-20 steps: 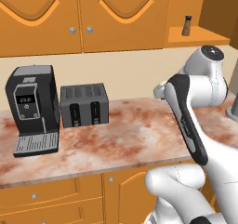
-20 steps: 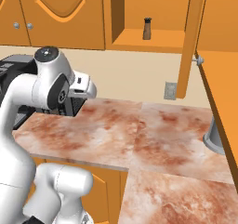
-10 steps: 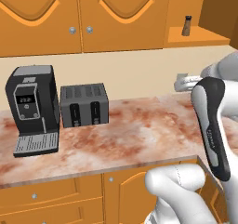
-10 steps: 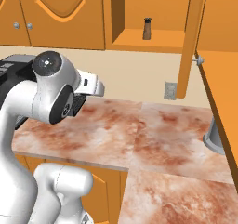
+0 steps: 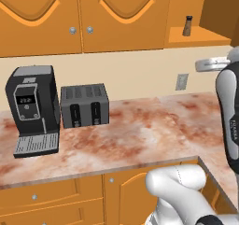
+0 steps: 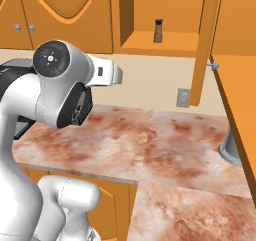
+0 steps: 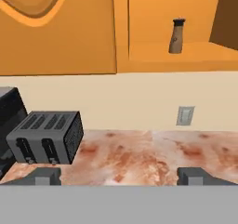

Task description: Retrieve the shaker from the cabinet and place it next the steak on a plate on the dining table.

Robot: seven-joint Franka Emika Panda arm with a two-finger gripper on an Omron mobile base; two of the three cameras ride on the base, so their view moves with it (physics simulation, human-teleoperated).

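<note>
The shaker (image 5: 187,25) (image 6: 158,30) is a slim brown cylinder with a darker top. It stands upright on the shelf of the open compartment of the orange wall cabinet (image 5: 93,14). In the hand view the shaker (image 7: 176,36) is at the upper right, far ahead of and above my gripper (image 7: 120,176). The fingertips (image 7: 46,176) stand wide apart with nothing between them, so the gripper is open. The steak, the plate and the dining table are out of view.
A black coffee machine (image 5: 32,109) and a grey toaster (image 5: 85,105) (image 7: 46,137) stand on the marbled counter (image 5: 140,135) to the left. The swung-out cabinet door (image 6: 202,45) with its knob is right of the shaker. A wall outlet (image 7: 186,115) sits below the shelf.
The arm has swung right and upward, so the hand is now higher and level with the backsplash. The shaker, the counter items and the base have not moved.
</note>
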